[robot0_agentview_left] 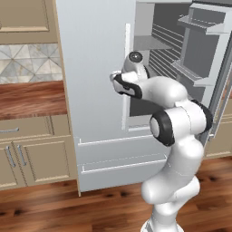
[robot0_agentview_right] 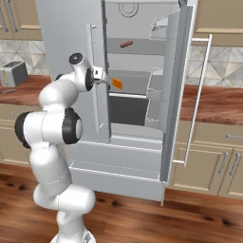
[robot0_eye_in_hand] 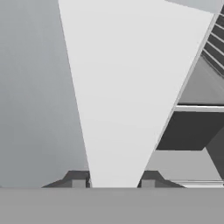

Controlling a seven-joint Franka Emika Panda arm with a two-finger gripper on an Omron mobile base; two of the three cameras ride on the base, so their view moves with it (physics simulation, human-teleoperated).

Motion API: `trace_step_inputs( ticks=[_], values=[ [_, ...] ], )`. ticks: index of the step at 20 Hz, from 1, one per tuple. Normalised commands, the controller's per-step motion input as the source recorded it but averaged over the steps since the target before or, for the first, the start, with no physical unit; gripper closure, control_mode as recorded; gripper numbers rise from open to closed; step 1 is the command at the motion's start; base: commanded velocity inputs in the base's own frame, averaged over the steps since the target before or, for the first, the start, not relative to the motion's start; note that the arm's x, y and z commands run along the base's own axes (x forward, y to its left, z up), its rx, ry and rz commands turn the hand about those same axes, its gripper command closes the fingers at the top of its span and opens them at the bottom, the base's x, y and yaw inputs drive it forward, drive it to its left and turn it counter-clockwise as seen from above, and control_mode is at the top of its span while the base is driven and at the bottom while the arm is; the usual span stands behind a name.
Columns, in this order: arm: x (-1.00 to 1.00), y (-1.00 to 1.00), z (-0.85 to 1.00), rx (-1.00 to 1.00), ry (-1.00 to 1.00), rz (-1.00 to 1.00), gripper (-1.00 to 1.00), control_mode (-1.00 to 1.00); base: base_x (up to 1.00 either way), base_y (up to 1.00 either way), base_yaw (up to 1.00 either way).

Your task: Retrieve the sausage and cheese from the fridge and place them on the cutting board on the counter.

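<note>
Cheese (robot0_agentview_right: 116, 84) — just beyond tool (robot0_agentview_right: 105, 80)

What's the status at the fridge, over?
Gripper shut on the left door's long vertical bar handle. Reddish-brown sausage and orange cheese wedge on shelves inside. Right door open.

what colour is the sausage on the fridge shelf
Reddish-brown; the sausage shows best in the right base view, on an upper shelf of the fridge.

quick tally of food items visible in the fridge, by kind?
sausage: 1
cheese: 1
Total: 2
</note>
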Motion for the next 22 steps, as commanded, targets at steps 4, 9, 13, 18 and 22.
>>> trace_step_inputs(
  ticks=[4, 9, 13, 18, 22],
  values=[
    [-1.0, 0.33, 0.23, 0.0, 0.0, 0.0, 1.0, -1.0, 0.0, 0.0, 0.0],
    [-1.0, 0.44, 0.24, 0.0, 0.0, 0.0, 1.0, -1.0, 0.0, 0.0, 0.0],
    [-1.0, 0.47, 0.23, 0.0, 0.0, 0.0, 1.0, -1.0, 0.0, 0.0, 0.0],
    [-0.87, 0.13, 0.3, 0.0, 0.01, 0.0, 1.0, -1.0, 0.0, 0.0, 0.0],
    [-0.97, -0.18, 0.23, 0.01, 0.07, 0.0, 1.0, -1.0, 0.0, 0.0, 0.0]
  ],
)
